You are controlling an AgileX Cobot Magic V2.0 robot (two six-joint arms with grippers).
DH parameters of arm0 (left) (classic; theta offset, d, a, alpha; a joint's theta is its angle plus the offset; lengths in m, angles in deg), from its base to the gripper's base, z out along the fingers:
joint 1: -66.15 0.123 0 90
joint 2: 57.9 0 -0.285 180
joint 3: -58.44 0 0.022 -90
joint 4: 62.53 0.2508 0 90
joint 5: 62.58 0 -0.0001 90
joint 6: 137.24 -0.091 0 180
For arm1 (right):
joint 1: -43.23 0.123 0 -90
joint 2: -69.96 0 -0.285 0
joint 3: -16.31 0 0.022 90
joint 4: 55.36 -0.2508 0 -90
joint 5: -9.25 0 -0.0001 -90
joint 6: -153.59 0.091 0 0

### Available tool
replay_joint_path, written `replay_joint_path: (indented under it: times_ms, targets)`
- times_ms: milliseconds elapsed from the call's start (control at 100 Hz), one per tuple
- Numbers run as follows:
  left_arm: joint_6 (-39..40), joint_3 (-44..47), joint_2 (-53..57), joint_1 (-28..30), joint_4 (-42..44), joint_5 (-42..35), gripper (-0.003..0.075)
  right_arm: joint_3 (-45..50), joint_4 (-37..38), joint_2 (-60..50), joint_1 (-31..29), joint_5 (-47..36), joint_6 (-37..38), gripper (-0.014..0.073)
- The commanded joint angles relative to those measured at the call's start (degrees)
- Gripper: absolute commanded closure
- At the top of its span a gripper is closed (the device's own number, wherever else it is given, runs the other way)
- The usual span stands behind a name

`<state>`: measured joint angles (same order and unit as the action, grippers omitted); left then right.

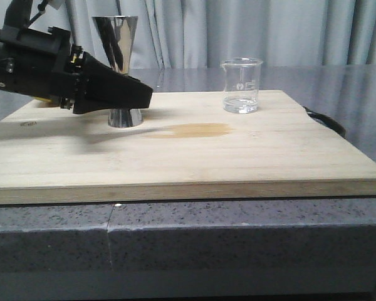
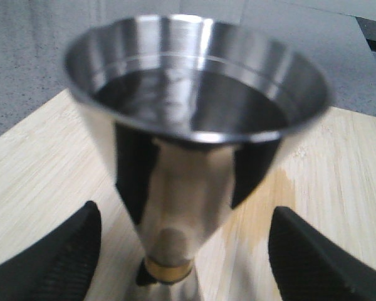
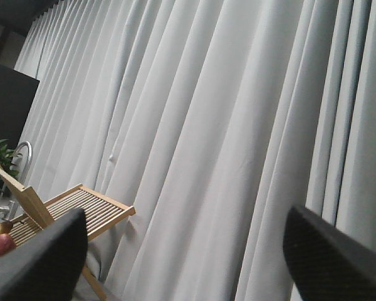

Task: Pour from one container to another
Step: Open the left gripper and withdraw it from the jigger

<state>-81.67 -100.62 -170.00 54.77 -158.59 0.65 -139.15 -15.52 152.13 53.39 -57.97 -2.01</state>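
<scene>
Your left gripper (image 1: 135,100) sits low over the far left part of the board (image 1: 188,157), its jaws spread wide on either side of the jigger (image 1: 119,69). In the left wrist view the two black fingers (image 2: 62,251) stand clear of the steel on both sides, so nothing is clamped. The jigger stands upright near the board's far edge, and its upper cup holds liquid (image 2: 194,103).

The beaker (image 1: 242,85) stands upright to the right, well apart from the jigger, also near the far edge, with a little clear liquid at its bottom. A pale amber stain (image 1: 194,130) lies on the board between them, nearer to you.

Your right gripper (image 3: 188,251) is spread wide and holds nothing; it faces the grey curtain (image 3: 225,125), with a wooden rack (image 3: 81,210) off to one side.
</scene>
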Motion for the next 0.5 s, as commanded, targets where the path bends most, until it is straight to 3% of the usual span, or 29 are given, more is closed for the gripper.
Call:
replay_joint_path:
  times_ms: [0,490]
  targets:
    - [1.4,-1.1,3.2,0.8,-1.5,4.3,0.0194,-1.7,-2.8,-1.9,-0.3,-2.8,-0.3,0.0018]
    - [7.1,-1.1,5.9,9.1,3.4,10.1,0.0194,-1.7,-2.9,-1.9,-0.3,-2.8,-0.3,0.0018]
